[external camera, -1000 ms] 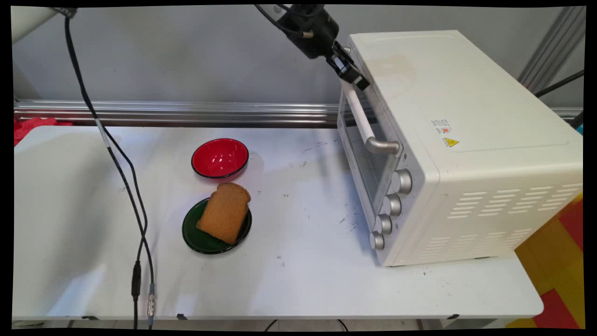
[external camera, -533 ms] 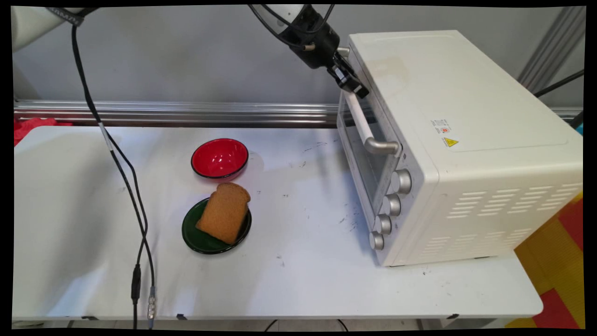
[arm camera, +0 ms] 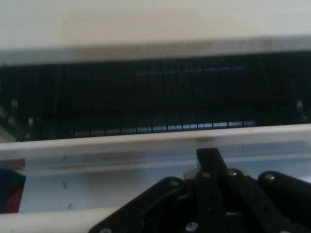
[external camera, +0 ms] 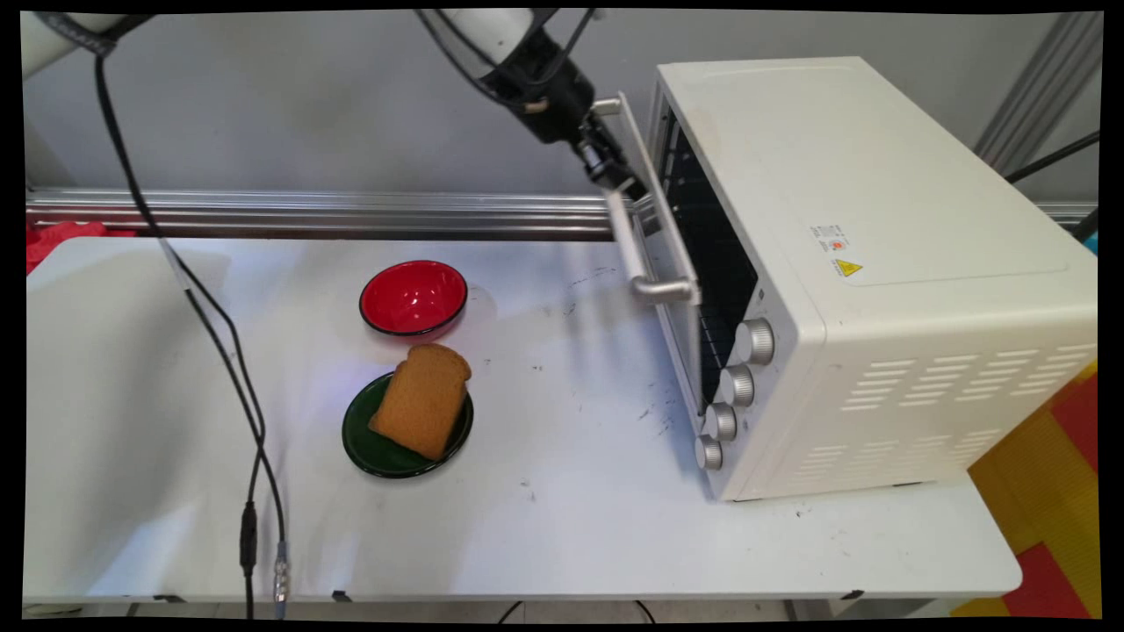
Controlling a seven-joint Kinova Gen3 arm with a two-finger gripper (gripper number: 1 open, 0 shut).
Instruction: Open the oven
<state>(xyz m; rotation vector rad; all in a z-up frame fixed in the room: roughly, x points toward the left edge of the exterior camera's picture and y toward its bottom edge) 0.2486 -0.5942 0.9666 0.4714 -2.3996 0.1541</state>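
A white toaster oven (external camera: 878, 219) stands on the table's right side. Its glass door (external camera: 672, 263) is tilted partly open, hinged at the bottom, and the dark inside with a wire rack (arm camera: 155, 97) shows in the gap. My black gripper (external camera: 615, 175) is shut on the middle of the door's handle (external camera: 628, 241), a white bar with metal ends. In the hand view the door's top edge (arm camera: 155, 143) crosses the picture just beyond my gripper (arm camera: 209, 162), and the handle (arm camera: 48, 221) runs along the bottom.
A slice of brown bread (external camera: 424, 399) lies on a dark green plate (external camera: 362, 443) mid-table. A red bowl (external camera: 413, 297) sits just behind it. Black cables (external camera: 219, 333) hang down at the left. Several silver knobs (external camera: 739, 384) line the oven's front.
The oven door has swung from closed to partly open. My gripper has moved left and a little down with the handle in it.
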